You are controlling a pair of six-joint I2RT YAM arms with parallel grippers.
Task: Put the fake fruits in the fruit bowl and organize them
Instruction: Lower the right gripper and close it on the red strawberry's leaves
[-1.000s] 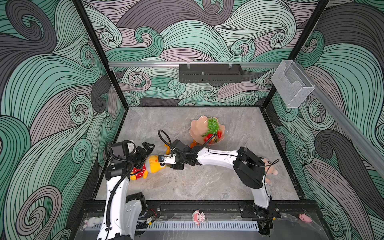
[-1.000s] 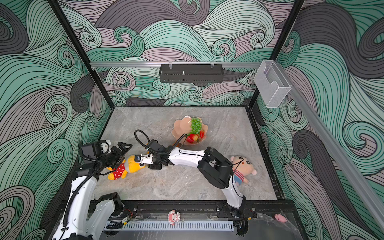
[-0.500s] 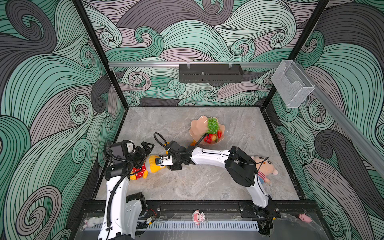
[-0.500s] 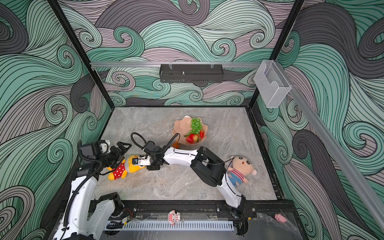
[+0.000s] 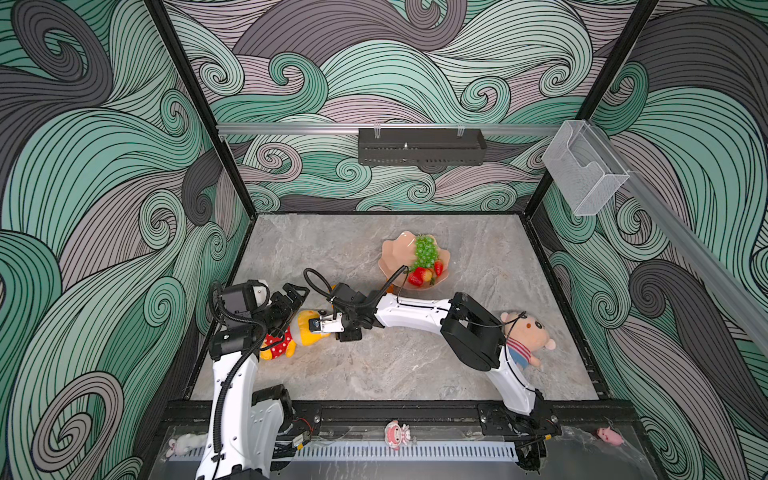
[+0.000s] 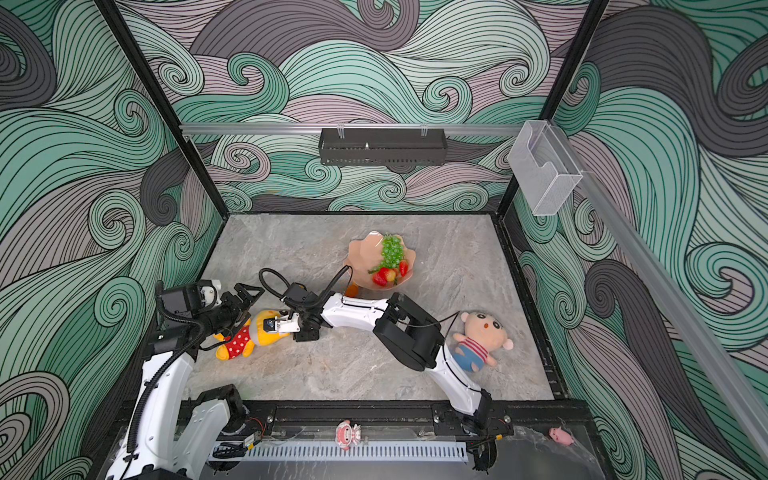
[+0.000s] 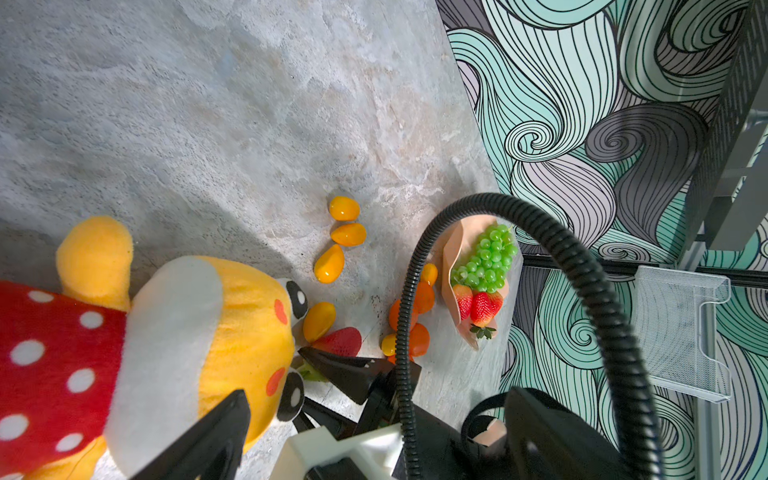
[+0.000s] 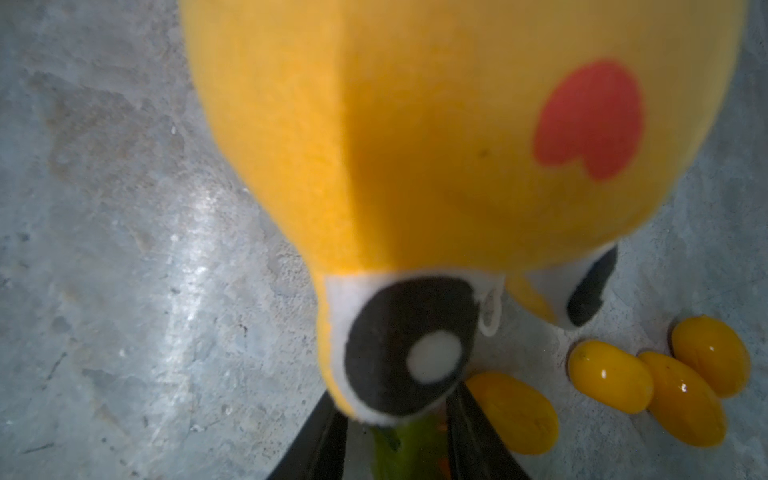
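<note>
Your right gripper (image 5: 315,324) reaches across to the face of the yellow plush toy (image 7: 232,316), jaws narrowed partway onto a strawberry (image 7: 338,340) there, its green top between them. Your left gripper (image 6: 254,296) hangs open and empty over the toy. The bowl (image 5: 395,254) holds grapes (image 5: 426,251) and more strawberries (image 5: 417,276). Kumquats (image 7: 348,235) and tangerines (image 7: 424,297) lie loose on the table (image 5: 374,365) between bowl and toy.

Bright, even lighting; the yellow plush toy (image 8: 415,145) is blurred close-up, with glare on the tabletop (image 8: 195,249).
</note>
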